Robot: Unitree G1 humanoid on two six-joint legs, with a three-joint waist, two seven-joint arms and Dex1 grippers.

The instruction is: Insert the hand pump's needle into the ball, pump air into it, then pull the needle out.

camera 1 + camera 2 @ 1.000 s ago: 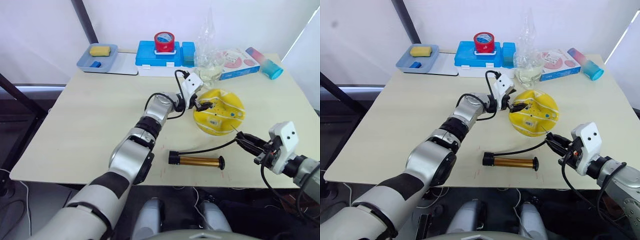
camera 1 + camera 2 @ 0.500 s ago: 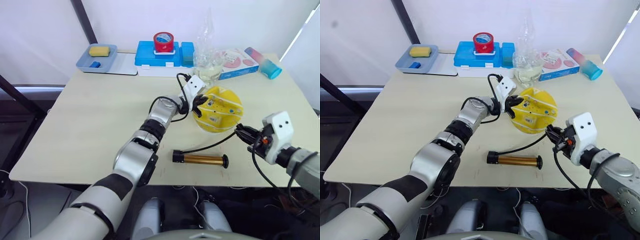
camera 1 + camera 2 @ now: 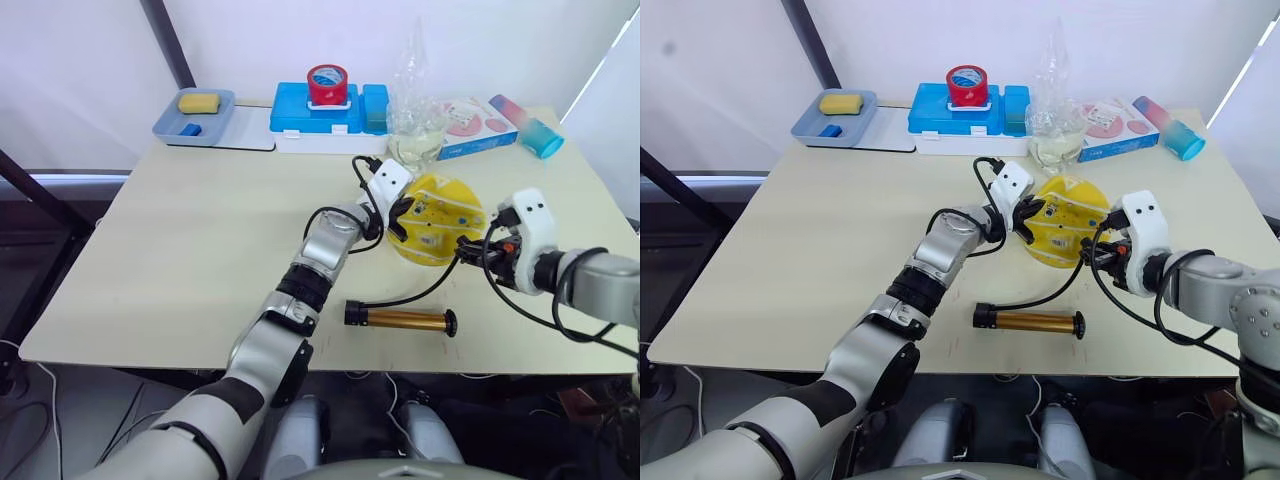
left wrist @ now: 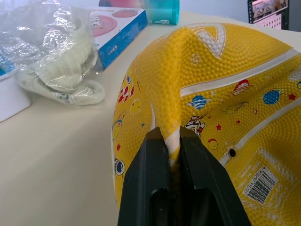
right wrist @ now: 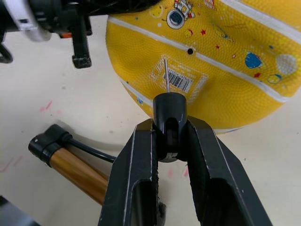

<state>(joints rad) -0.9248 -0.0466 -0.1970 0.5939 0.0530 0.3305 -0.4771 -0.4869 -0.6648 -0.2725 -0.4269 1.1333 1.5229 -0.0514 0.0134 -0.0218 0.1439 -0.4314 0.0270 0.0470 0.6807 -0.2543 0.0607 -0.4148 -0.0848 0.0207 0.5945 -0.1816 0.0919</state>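
Ball (image 3: 436,220) is sitting dented on the desk (image 3: 180,250), right of centre, just in front of a clear plastic bag (image 3: 415,120). Its top is caved in, with a raised fold along the left side.

Left pincer (image 4: 172,141) is pinching that fold, both black fingers pressing on the yellow skin. In the left wrist view the white label patch (image 4: 258,181) with barcode is lying just beside a small dark valve hole (image 4: 231,152).

Right pincer (image 5: 168,141) is gripping the black needle holder (image 5: 169,117) at the end of the hose (image 3: 420,294). The thin needle (image 5: 166,75) is pointing at the ball, tip over the label patch and just short of the valve hole (image 5: 189,51); whether it is touching the surface I cannot tell.

Pump (image 3: 400,319) is lying flat on the desk near the front edge, below the ball, bronze barrel with black caps, hose curving from its left end up toward the right pincer.

Along the back edge: grey tray (image 3: 195,115) with yellow sponge (image 3: 198,101), blue box (image 3: 325,108) with red tape roll (image 3: 328,82) on top.
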